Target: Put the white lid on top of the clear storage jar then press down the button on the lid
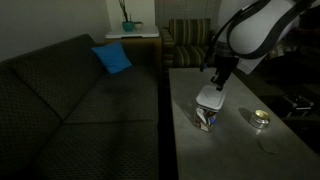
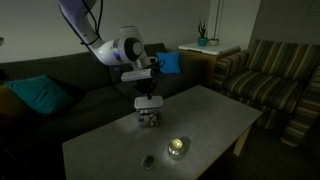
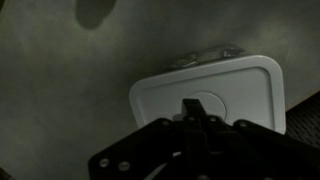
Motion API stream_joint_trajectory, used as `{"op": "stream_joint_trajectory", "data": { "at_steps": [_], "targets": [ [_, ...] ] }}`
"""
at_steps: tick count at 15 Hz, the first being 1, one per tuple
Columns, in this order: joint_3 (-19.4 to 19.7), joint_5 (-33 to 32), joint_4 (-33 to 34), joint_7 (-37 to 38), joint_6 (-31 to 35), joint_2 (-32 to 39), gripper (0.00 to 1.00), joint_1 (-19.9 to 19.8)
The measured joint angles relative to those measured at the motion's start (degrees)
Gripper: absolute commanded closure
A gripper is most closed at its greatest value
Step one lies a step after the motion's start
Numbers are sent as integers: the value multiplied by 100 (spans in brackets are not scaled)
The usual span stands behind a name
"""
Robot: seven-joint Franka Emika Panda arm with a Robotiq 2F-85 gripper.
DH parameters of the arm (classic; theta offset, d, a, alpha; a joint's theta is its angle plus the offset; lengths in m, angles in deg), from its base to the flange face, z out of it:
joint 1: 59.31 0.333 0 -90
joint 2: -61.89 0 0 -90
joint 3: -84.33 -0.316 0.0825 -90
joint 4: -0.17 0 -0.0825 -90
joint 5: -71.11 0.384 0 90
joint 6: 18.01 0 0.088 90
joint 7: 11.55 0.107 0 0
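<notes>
The white lid (image 3: 215,85) lies flat on top of the clear storage jar (image 1: 206,119), which stands on the grey table (image 1: 240,150). The lid also shows in both exterior views (image 1: 210,98) (image 2: 148,102), with the jar (image 2: 149,118) under it. My gripper (image 3: 197,112) is shut, with its fingertips together above the round button (image 3: 212,103) in the lid's middle. In both exterior views the gripper (image 1: 217,84) (image 2: 141,84) points straight down onto the lid. Bluish and white items show through the jar's walls.
A small round shiny tin (image 1: 261,118) (image 2: 177,147) sits on the table near the jar. A small flat clear thing (image 2: 148,161) lies beside it. A dark sofa (image 1: 80,100) with a blue cushion (image 1: 112,58) stands next to the table, and a striped armchair (image 2: 270,80) beyond it.
</notes>
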Motion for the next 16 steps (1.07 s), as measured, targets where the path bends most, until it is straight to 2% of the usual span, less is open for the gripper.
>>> {"op": "stream_joint_trajectory", "data": {
  "at_steps": [1,2,12,16],
  "targets": [
    [38,-38,-145,30,104,-103,90,30],
    [71,-72,-277,64,199,-191,72,59],
    [192,-109,-1098,184,704,-781,4,233],
    [192,-109,-1258,240,753,-903,0,259]
  ]
}}
